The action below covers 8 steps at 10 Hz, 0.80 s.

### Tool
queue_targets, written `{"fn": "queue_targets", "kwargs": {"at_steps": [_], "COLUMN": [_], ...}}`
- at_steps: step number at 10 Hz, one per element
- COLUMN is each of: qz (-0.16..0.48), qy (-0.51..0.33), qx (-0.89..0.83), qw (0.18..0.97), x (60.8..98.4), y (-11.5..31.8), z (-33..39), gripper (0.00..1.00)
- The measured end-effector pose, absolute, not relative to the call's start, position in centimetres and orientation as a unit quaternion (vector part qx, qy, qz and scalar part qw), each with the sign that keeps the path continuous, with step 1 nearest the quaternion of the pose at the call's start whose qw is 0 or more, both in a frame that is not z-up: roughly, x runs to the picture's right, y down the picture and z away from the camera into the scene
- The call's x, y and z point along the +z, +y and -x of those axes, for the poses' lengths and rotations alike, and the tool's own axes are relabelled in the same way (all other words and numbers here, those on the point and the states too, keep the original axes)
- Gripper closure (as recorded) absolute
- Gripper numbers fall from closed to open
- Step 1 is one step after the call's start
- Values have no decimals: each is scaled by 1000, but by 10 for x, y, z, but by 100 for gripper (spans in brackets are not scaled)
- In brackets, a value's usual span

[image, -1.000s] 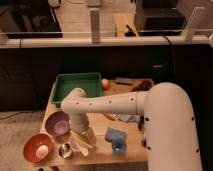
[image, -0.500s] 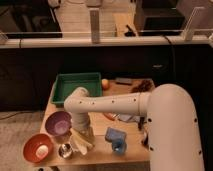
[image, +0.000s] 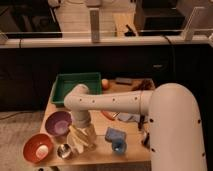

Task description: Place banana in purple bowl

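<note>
Hanging low over the banana [image: 80, 142], which lies on the near worktop [image: 102, 153] just right of the purple bowl [image: 58, 123], the end effector [image: 84, 131] seems at the grasping step, though I cannot tell whether it grips, so next comes a lift and a short carry left.

I see a light wooden tabletop [image: 97, 156] standing on grey floor [image: 19, 132], with my gripper [image: 82, 137] low over its front left. Behind runs a dark panel [image: 35, 75] topped by a white rail [image: 125, 41]. Beyond it the room is brighter.
</note>
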<state>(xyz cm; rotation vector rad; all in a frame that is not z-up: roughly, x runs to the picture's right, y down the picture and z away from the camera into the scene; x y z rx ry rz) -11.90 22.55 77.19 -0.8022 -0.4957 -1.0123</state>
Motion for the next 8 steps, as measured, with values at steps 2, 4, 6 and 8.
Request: {"fn": "queue_targets", "kwargs": {"at_steps": [2,4,6,8], "qz": [372,368,355,344], "qy": [-225,-232,-245,-254], "qx": [-459,-448,-449,-454], "qw": [775,781,783,782], "x": [769,767,758,749], "y": [217,212,208,203], "z": [111,103,105,109], "gripper": [20,20,20,20]}}
